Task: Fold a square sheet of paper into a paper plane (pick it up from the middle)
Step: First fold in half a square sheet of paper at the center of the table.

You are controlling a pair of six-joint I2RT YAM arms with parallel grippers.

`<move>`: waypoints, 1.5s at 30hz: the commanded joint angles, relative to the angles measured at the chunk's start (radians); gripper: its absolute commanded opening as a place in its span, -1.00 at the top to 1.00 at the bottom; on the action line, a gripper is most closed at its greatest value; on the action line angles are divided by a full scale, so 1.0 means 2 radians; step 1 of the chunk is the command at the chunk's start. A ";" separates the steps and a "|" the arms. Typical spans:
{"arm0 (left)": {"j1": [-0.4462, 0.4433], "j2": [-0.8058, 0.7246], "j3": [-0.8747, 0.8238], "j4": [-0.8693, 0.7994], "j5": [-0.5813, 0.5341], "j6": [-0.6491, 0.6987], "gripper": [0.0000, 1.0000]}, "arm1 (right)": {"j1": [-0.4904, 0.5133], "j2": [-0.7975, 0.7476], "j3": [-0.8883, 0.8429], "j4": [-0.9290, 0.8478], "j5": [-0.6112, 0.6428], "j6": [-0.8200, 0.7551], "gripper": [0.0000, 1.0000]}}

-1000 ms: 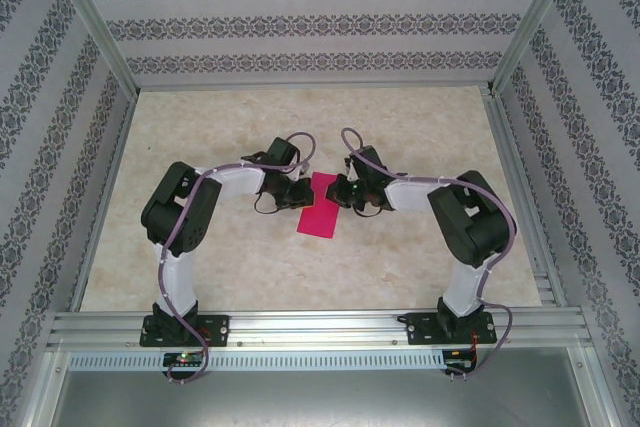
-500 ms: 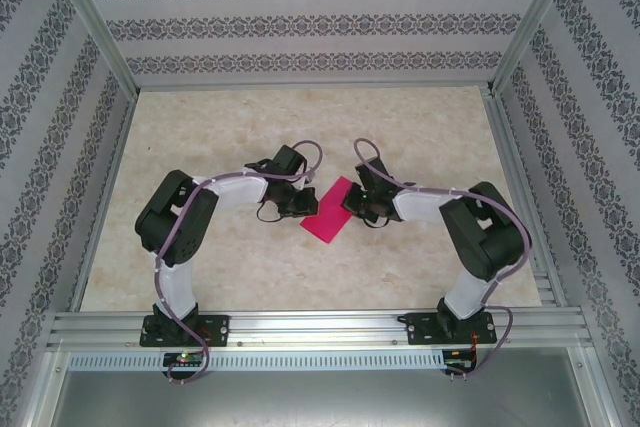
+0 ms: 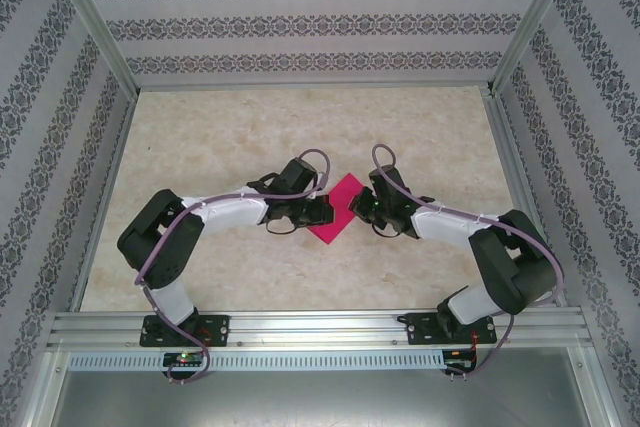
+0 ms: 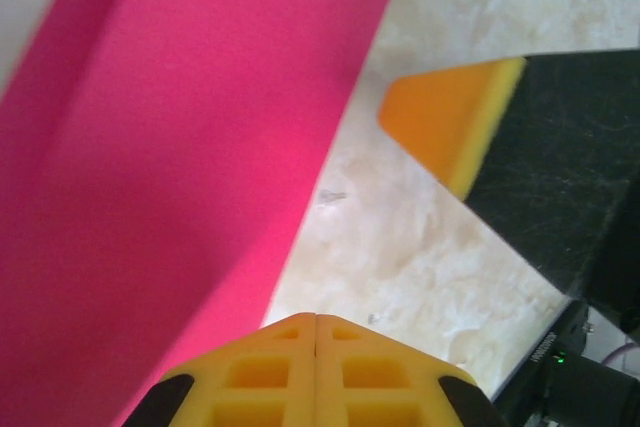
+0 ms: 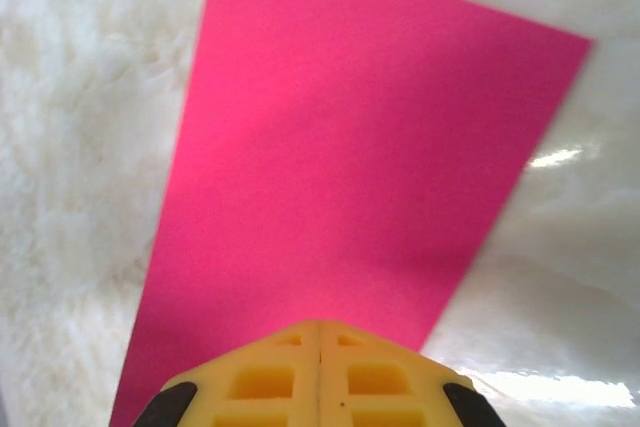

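The sheet of paper (image 3: 338, 217) is magenta-pink and lies flat on the table, turned corner-on like a diamond between my two grippers. It looks like a folded oblong (image 5: 350, 167) with a soft lengthwise crease (image 4: 150, 147). My left gripper (image 3: 324, 212) is shut, its yellow tips (image 4: 316, 319) right by the paper's right edge. My right gripper (image 3: 357, 205) is also shut, its tips (image 5: 319, 325) low over the paper's near end. No paper shows between either pair of jaws. The right gripper's finger (image 4: 450, 132) appears in the left wrist view. A paper plane is out of view.
The marble-patterned table (image 3: 250, 127) is ringed by aluminium frame rails (image 3: 300, 327) and patterned walls (image 3: 320, 27). Both arms bend inward from their bases at the near edge, elbows out toward the sides.
Both arms have risen and spread their elbows outward while the wrists stayed at the paper. The paper has turned from a near-upright oblong to a diamond-like slant.
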 commanded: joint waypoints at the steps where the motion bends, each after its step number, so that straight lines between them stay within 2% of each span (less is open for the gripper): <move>1: -0.012 0.013 0.004 0.036 -0.013 -0.033 0.94 | -0.012 0.017 -0.007 0.041 -0.058 -0.039 1.00; 13: -0.020 0.066 0.039 0.029 0.002 -0.036 1.00 | -0.027 0.075 0.016 0.033 -0.100 -0.083 1.00; 28: -0.021 0.109 0.063 0.005 0.007 -0.028 1.00 | -0.037 0.094 0.015 0.020 -0.107 -0.088 1.00; 37: -0.021 0.116 0.069 -0.051 -0.015 -0.017 1.00 | -0.047 0.106 0.020 0.016 -0.111 -0.105 1.00; 45: -0.021 0.127 0.079 -0.108 -0.036 -0.009 1.00 | -0.085 0.129 0.043 -0.003 -0.114 -0.131 1.00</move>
